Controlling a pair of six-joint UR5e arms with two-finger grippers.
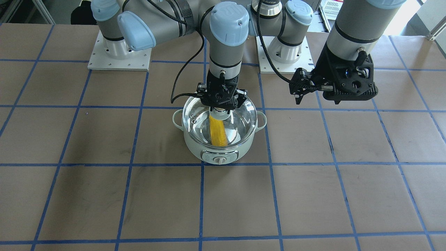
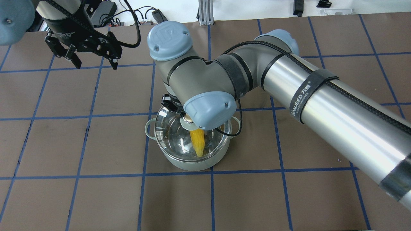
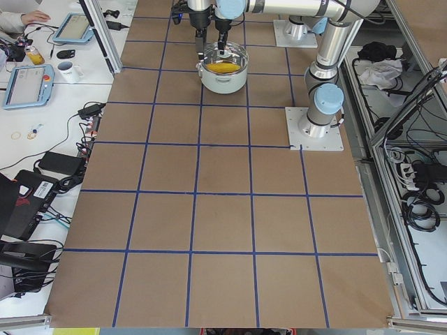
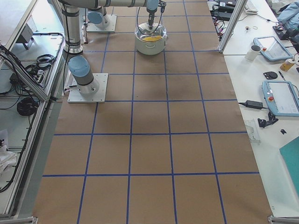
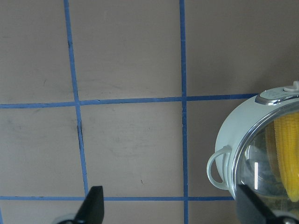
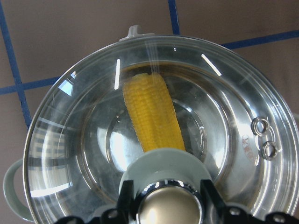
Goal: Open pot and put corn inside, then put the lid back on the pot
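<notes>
Facing the robot, the right arm reaches down from its base and its right hand (image 1: 221,111) pinches the knob of the glass lid (image 1: 195,115), which covers the mouth of the mint pot (image 1: 195,150). The corn (image 1: 217,132) lies inside on the steel floor, seen through the glass. The left hand (image 1: 299,94) hangs above bare desk (image 1: 104,195), well to the pot's side.

From overhead, the left hand's fingers (image 2: 77,62) are spread wide with nothing between them. The brown desk is crossed by blue tape lines (image 2: 96,115).

The side views show benches with tablets (image 3: 73,26) and a mug (image 3: 68,70) beside the desk.

The left wrist camera sees both fingertips far apart, and one loop handle (image 5: 217,170) of the pot.

The right wrist camera shows a finger pressed to each side of the cream-gold knob (image 6: 170,205), with the corn pointing towards the dial (image 6: 135,31).
</notes>
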